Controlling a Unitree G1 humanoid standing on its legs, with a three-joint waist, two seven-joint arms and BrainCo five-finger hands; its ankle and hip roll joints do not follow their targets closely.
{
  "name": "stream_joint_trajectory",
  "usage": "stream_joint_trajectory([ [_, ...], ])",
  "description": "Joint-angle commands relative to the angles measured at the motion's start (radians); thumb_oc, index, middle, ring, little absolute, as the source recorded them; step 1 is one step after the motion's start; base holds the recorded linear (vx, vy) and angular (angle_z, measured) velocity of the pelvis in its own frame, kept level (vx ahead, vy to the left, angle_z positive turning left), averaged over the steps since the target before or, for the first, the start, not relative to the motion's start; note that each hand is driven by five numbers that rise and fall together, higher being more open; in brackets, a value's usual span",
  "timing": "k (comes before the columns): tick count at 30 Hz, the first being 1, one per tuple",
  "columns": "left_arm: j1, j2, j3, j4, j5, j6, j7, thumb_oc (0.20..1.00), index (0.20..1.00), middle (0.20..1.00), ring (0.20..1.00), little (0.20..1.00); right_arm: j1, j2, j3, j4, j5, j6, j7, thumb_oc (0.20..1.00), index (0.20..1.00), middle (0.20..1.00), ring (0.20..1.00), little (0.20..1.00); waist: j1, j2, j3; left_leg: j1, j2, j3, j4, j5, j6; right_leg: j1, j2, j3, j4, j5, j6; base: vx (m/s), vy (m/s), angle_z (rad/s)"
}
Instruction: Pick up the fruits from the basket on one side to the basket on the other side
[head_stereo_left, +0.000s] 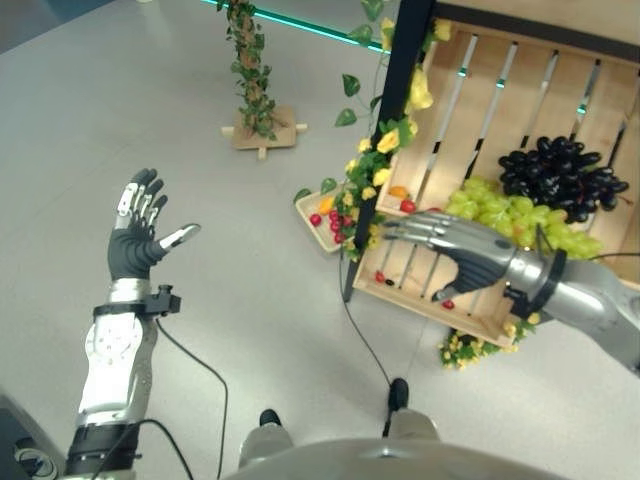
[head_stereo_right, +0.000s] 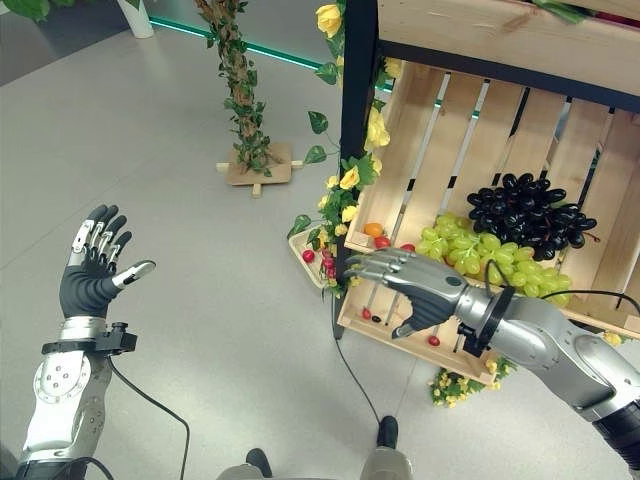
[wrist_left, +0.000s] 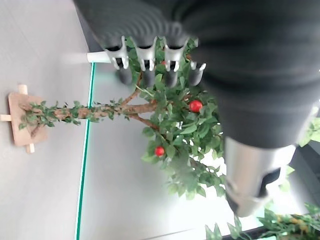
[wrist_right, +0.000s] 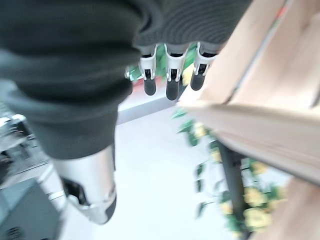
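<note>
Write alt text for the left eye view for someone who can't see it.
The robot's right hand reaches open over a wooden crate holding green grapes and black grapes. Its left hand is raised open above the grey floor.

A black-framed rack holds a tilted wooden crate (head_stereo_right: 520, 130) under the right hand (head_stereo_right: 420, 290). A small tray (head_stereo_left: 325, 212) of red fruits (some orange) sits just beyond its fingertips; a leafy stem's wooden base (head_stereo_left: 262, 130) stands farther off.
</note>
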Motion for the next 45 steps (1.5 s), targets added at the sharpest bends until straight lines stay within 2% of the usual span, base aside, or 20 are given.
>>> stream_joint_trajectory([
  [1,0.007,0.056,0.034,-0.075,0.008,-0.071,0.011,1.0,1.0,1.0,1.0,1.0,-0.074,-0.002,0.022,-0.084,0.118,-0.033,0.014,1.0,1.0,1.0,1.0,1.0,0.011,-0.024,0.001,-0.067,-0.021,-0.047,0.061,-0.006,0.019,0.092,0.001,-0.049,0.12,-0.176,-0.031,-0.01,0.069,0.03],
  [12,-0.022,0.092,0.023,-0.054,0.012,-0.079,0.035,1.0,1.0,1.0,1.0,1.0,-0.069,0.027,0.034,-0.052,0.118,-0.016,-0.002,1.0,1.0,1.0,1.0,1.0,0.051,-0.042,0.019,-0.096,-0.097,-0.137,0.074,-0.044,0.06,0.1,-0.07,-0.077,0.201,-0.111,0.005,0.01,0.112,0.28],
  [13,-0.022,0.094,0.017,-0.057,0.015,-0.082,0.032,1.0,1.0,1.0,1.0,1.0,-0.047,0.034,0.024,-0.046,0.107,-0.016,-0.007,1.0,1.0,1.0,1.0,1.0,0.052,-0.04,0.019,-0.091,-0.125,-0.163,0.072,-0.059,0.073,0.102,-0.077,-0.058,0.23,-0.097,0.009,0.03,0.141,0.44],
  [15,-0.023,0.096,0.017,-0.06,0.015,-0.081,0.03,1.0,1.0,1.0,1.0,1.0,-0.03,0.04,0.014,-0.044,0.105,-0.016,-0.008,1.0,1.0,1.0,1.0,1.0,0.052,-0.036,0.019,-0.091,-0.14,-0.175,0.067,-0.058,0.083,0.094,-0.08,-0.044,0.253,-0.086,0.008,0.05,0.244,0.41],
  [16,-0.023,0.103,0.016,-0.063,0.013,-0.08,0.03,1.0,1.0,1.0,1.0,1.0,-0.008,0.056,0.004,-0.034,0.1,-0.012,-0.01,1.0,1.0,1.0,1.0,1.0,0.052,-0.026,0.021,-0.075,-0.162,-0.196,0.057,-0.07,0.097,0.079,-0.083,-0.02,0.321,-0.082,0.003,0.05,0.267,0.5],
  [19,-0.023,0.107,0.016,-0.065,0.016,-0.08,0.029,1.0,1.0,1.0,1.0,1.0,-0.002,0.067,0.004,-0.026,0.091,-0.008,-0.01,1.0,1.0,1.0,1.0,1.0,0.053,-0.015,0.027,-0.058,-0.181,-0.217,0.039,-0.068,0.118,0.05,-0.079,0.007,0.398,-0.061,-0.01,0.06,0.273,0.49],
  [20,-0.021,0.105,0.016,-0.069,0.021,-0.078,0.032,1.0,1.0,1.0,1.0,1.0,0.006,0.081,-0.002,-0.015,0.084,-0.007,-0.014,1.0,1.0,1.0,1.0,1.0,0.052,-0.003,0.036,-0.041,-0.192,-0.244,0.026,-0.068,0.13,0.025,-0.044,0.04,0.464,-0.09,-0.023,0.03,0.134,0.27],
  [21,-0.021,0.105,0.015,-0.07,0.021,-0.077,0.032,1.0,1.0,1.0,1.0,1.0,0.006,0.081,-0.002,-0.015,0.084,-0.007,-0.014,1.0,1.0,1.0,1.0,1.0,0.052,-0.004,0.036,-0.04,-0.192,-0.245,0.025,-0.069,0.13,0.024,-0.044,0.039,0.467,-0.092,-0.023,0.07,0.188,0.36],
  [22,-0.026,0.102,0.009,-0.068,0.022,-0.077,0.033,1.0,1.0,1.0,1.0,1.0,0.016,0.09,-0.008,-0.004,0.081,-0.004,-0.014,1.0,1.0,1.0,1.0,1.0,0.042,0.003,0.038,-0.025,-0.197,-0.267,0.012,-0.068,0.132,0.002,0.001,0.076,0.489,-0.142,-0.037,0.14,0.1,0.35],
  [23,-0.034,0.096,0.002,-0.056,0.019,-0.078,0.032,1.0,1.0,1.0,1.0,1.0,0.046,0.094,-0.024,0.0,0.094,-0.005,-0.005,1.0,1.0,1.0,1.0,1.0,0.018,0.009,0.043,0.002,-0.203,-0.312,-0.009,-0.065,0.132,-0.045,0.089,0.148,0.488,-0.234,-0.057,0.13,0.101,0.27],
  [24,-0.035,0.096,0.001,-0.056,0.019,-0.078,0.032,1.0,1.0,1.0,1.0,1.0,0.048,0.094,-0.027,-0.002,0.095,-0.005,-0.005,1.0,1.0,1.0,1.0,1.0,0.019,0.011,0.041,-0.001,-0.2,-0.311,-0.01,-0.061,0.131,-0.047,0.091,0.147,0.485,-0.228,-0.059,0.19,0.04,0.39],
  [25,-0.038,0.091,-0.002,-0.045,0.018,-0.077,0.029,1.0,1.0,1.0,1.0,1.0,0.077,0.085,-0.044,-0.001,0.114,-0.009,0.006,1.0,1.0,1.0,1.0,1.0,-0.002,0.012,0.05,0.007,-0.21,-0.358,-0.016,-0.057,0.127,-0.097,0.158,0.227,0.418,-0.245,-0.071,0.1,-0.009,0.41],
  [26,-0.039,0.091,-0.003,-0.045,0.018,-0.077,0.028,1.0,1.0,1.0,1.0,1.0,0.08,0.084,-0.046,-0.001,0.115,-0.009,0.007,1.0,1.0,1.0,1.0,1.0,-0.002,0.014,0.049,0.008,-0.208,-0.36,-0.017,-0.058,0.126,-0.095,0.159,0.225,0.416,-0.246,-0.071,0.16,-0.056,0.84],
  [27,-0.046,0.088,-0.014,-0.033,0.011,-0.073,0.024,1.0,1.0,1.0,1.0,1.0,0.099,0.073,-0.061,0.0,0.137,-0.01,0.02,1.0,1.0,1.0,1.0,1.0,-0.025,0.009,0.062,0.006,-0.218,-0.418,-0.017,-0.048,0.119,-0.126,0.225,0.332,0.369,-0.226,-0.075,0.15,-0.09,1.0],
  [28,-0.056,0.089,-0.024,-0.027,0.005,-0.072,0.022,1.0,1.0,1.0,1.0,1.0,0.108,0.067,-0.07,0.001,0.147,-0.008,0.025,1.0,1.0,1.0,1.0,1.0,-0.034,0.005,0.057,0.009,-0.227,-0.456,-0.021,-0.051,0.115,-0.131,0.262,0.398,0.338,-0.228,-0.073,0.19,-0.13,0.95],
  [29,-0.065,0.089,-0.035,-0.027,0.004,-0.072,0.017,1.0,1.0,1.0,1.0,1.0,0.114,0.064,-0.083,0.001,0.156,-0.01,0.026,1.0,1.0,1.0,1.0,1.0,-0.034,0.0,0.056,0.011,-0.235,-0.485,-0.022,-0.053,0.111,-0.131,0.277,0.41,0.313,-0.219,-0.074,0.15,-0.082,0.85],
  [32,-0.079,0.086,-0.051,-0.031,0.009,-0.072,0.008,1.0,1.0,1.0,1.0,1.0,0.167,0.065,-0.139,-0.005,0.175,-0.012,0.023,1.0,1.0,1.0,1.0,1.0,-0.048,-0.015,0.048,0.001,-0.251,-0.541,-0.015,-0.053,0.108,-0.09,0.28,0.402,0.26,-0.218,-0.09,0.09,-0.158,1.75],
  [35,-0.076,0.06,-0.07,-0.033,-0.002,-0.071,-0.002,1.0,1.0,1.0,1.0,1.0,0.191,0.069,-0.175,0.014,0.184,-0.014,0.009,1.0,1.0,1.0,1.0,1.0,-0.028,-0.025,0.032,-0.002,-0.243,-0.593,-0.022,-0.048,0.092,-0.046,0.274,0.332,0.22,-0.23,-0.108,0.09,-0.217,1.5],
  [41,-0.061,0.062,-0.073,-0.052,-0.011,-0.067,-0.02,1.0,1.0,1.0,1.0,1.0,0.221,0.069,-0.214,0.041,0.193,-0.017,-0.004,1.0,1.0,1.0,1.0,1.0,-0.024,-0.035,0.017,-0.029,-0.219,-0.637,0.006,-0.048,0.055,0.012,0.256,0.212,0.161,-0.241,-0.12,0.05,-0.206,1.07],
  [45,-0.067,0.063,-0.07,-0.054,-0.02,-0.066,-0.013,1.0,1.0,1.0,1.0,1.0,0.253,0.081,-0.245,0.047,0.202,-0.02,-0.011,1.0,1.0,1.0,1.0,1.0,-0.023,-0.039,0.022,-0.053,-0.186,-0.639,0.009,-0.017,0.027,0.046,0.253,0.142,0.146,-0.257,-0.131,-0.02,-0.121,0.56],
])
